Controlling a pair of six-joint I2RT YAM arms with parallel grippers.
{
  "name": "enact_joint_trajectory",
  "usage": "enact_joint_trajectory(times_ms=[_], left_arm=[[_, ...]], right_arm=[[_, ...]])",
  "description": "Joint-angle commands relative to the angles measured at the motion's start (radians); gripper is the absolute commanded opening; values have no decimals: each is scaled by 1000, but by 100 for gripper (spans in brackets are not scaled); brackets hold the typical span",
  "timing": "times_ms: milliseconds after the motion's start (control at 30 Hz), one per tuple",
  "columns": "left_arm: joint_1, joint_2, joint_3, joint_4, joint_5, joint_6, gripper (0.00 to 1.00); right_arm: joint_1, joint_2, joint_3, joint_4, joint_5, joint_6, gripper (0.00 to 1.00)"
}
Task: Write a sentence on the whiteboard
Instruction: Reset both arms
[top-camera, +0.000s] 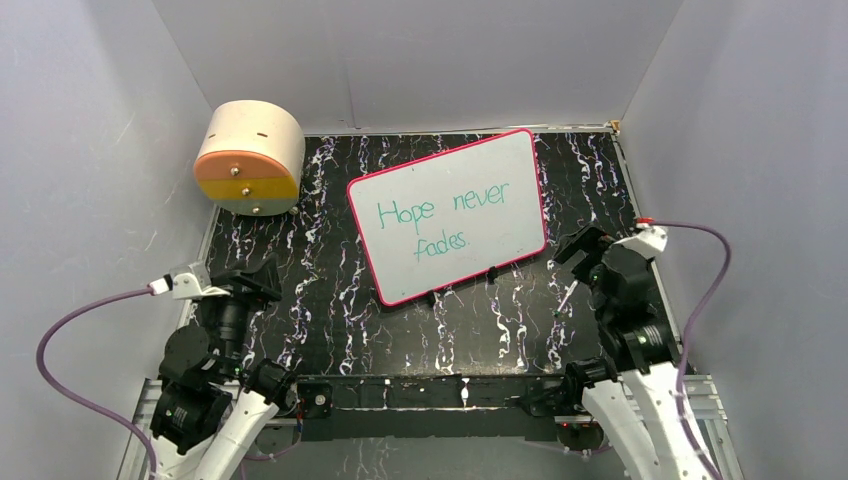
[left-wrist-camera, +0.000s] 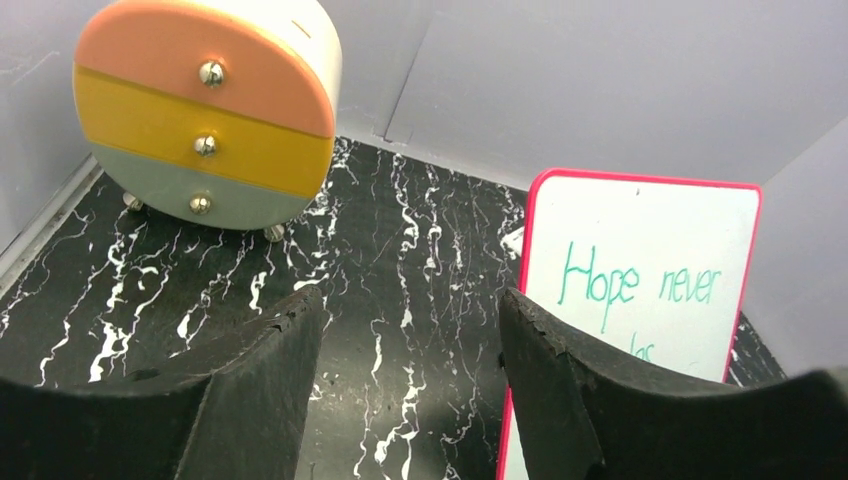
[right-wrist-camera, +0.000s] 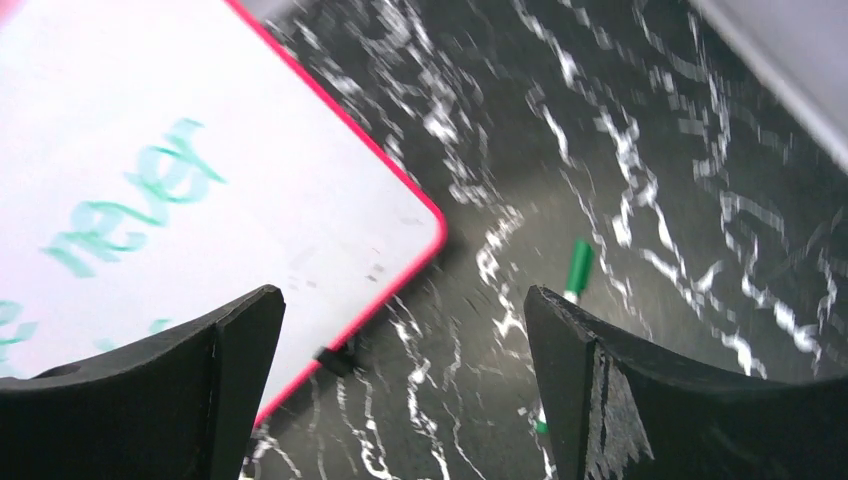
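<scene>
The whiteboard (top-camera: 520, 175), pink-rimmed, lies tilted at the middle of the black marbled table. The sentence (top-camera: 440, 218) on it is teal handwriting in two lines, "Hope never fades." My right gripper (top-camera: 577, 252) is open and empty, just off the board's right lower corner. A green pen (top-camera: 566, 298) lies on the table beside it, apart from the fingers. In the right wrist view the board (right-wrist-camera: 250, 130) is upper left and the pen (right-wrist-camera: 577, 268) shows by my right finger. My left gripper (top-camera: 258, 278) is open and empty, left of the board (left-wrist-camera: 660, 215).
A round chest of drawers (top-camera: 250, 158) in orange, yellow and grey stands at the back left, also seen in the left wrist view (left-wrist-camera: 205, 110). Small black clips (top-camera: 432, 297) sit at the board's near edge. Grey walls close in the table on three sides.
</scene>
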Motion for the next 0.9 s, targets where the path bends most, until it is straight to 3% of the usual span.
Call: enact_joint_trajectory(times_ms=[0, 233, 433, 867], left_arm=[[4, -10, 65, -32, 27, 26, 63], [4, -23, 51, -28, 34, 38, 63], [4, -32, 24, -28, 46, 51, 63], [4, -49, -13, 16, 65, 51, 63]], right_arm=[[-4, -125, 143, -14, -123, -238, 99], [-3, -262, 162, -4, -153, -451, 99], [-4, -379, 85, 59, -120, -472, 99], [-4, -369, 74, 60, -140, -468, 99]])
